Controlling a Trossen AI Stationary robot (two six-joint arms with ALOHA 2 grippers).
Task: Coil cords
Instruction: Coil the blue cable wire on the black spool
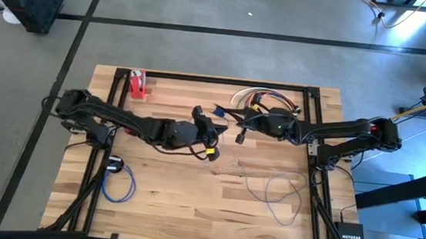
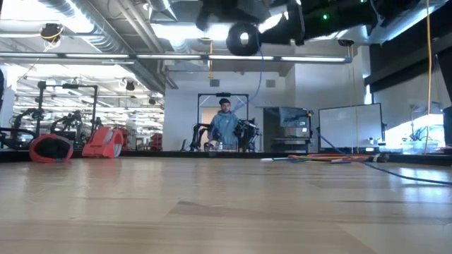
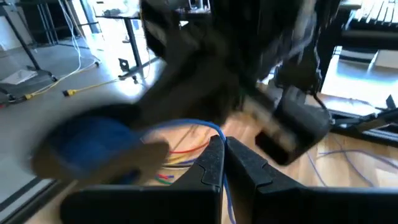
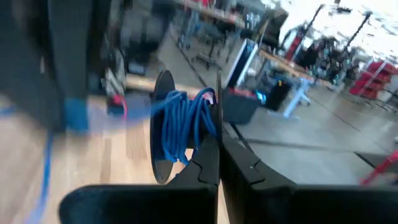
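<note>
**Closed claws meet above mid-table**

Right gripper (image 4: 219, 152) first, seen past its own wrist: its two fingers are pressed together with no gap. Just beyond their tips stands one black spool (image 4: 163, 124) with two round flanges and a blue cord (image 4: 186, 121) wound between them. Whether the fingers pinch anything cannot be told.

The left gripper (image 3: 224, 152) is likewise closed, finger against finger. A thin blue strand runs by its tips (held or merely passing, I cannot say).

From above, two dark arms reach in, one from each side edge, and their ends come close together over the middle of the tabletop (image 1: 182, 202), somewhat toward the far edge.

Cords on the wood, counted:
- one loose blue cord (image 1: 280, 193), sprawled in open loops near the front right corner;
- one small blue coil (image 1: 118, 182) near the front left corner, with a black piece (image 1: 115, 163) at its far end;
- one bundle of red, orange and white cords (image 1: 255, 98) at the far edge, right of centre.

One red block (image 1: 137, 84) sits at the far edge toward the left corner. In the low view one black disc (image 2: 242, 39) hangs high over the table, and one person (image 2: 224, 125) stands in the room behind.
</note>
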